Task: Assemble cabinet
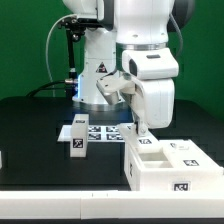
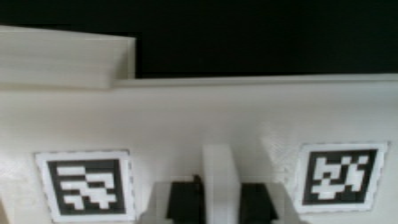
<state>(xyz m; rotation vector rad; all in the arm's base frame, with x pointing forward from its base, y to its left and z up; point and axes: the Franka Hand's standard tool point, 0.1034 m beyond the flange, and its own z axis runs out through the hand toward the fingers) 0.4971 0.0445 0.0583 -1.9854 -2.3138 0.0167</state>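
In the exterior view, the white arm (image 1: 140, 40) reaches down over the black surface (image 1: 35, 115) on the exterior view's right. Its gripper (image 1: 141, 130) points downward and meets the rear edge of the cabinet (image 1: 170, 168), a white box with open compartments on top and square black-and-white tags on its top and front faces. The cabinet sits on the surface at the lower part of the exterior view's right. From here the fingers read as one narrow tip, and their spacing cannot be judged. On the exterior view's left of the cabinet, a loose white panel (image 1: 78, 138) stands upright on the surface, showing a tag on the face turned to the camera. Between panel and cabinet, further back, the marker board (image 1: 108, 130) lies flat under the arm.

In the wrist view, the cabinet (image 2: 214, 110) fills the picture, blurred, with black surface beyond it. Two tags (image 2: 84, 180) sit on its near face, one on each side of a thin white rib (image 2: 222, 165). One raised white block (image 2: 63, 60) stands at one far corner. The dark fingertips (image 2: 178, 205) of the gripper (image 2: 222, 205) sit close together, one on each side of the rib, pinching that part of the cabinet.
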